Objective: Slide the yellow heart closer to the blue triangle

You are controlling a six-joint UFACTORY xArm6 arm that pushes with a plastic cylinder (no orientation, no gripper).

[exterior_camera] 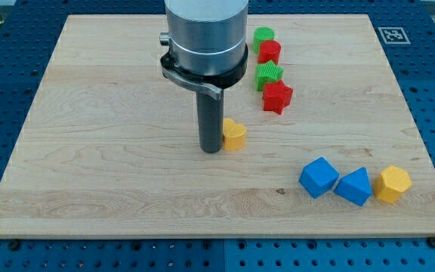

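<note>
The yellow heart [234, 134] lies near the middle of the wooden board [89, 151]. My tip [211, 149] stands right against the heart's left side, touching or nearly touching it. The blue triangle [353, 186] lies at the lower right, between a blue cube [319, 177] on its left and a yellow hexagon [393, 184] on its right. The heart is well up and to the left of the triangle.
Up the view's top middle stands a column of blocks: a green round block [263, 36], a red block [269, 52], a green star [269, 75] and a red star [277, 97]. The arm's grey body [205, 38] hides part of the board's top.
</note>
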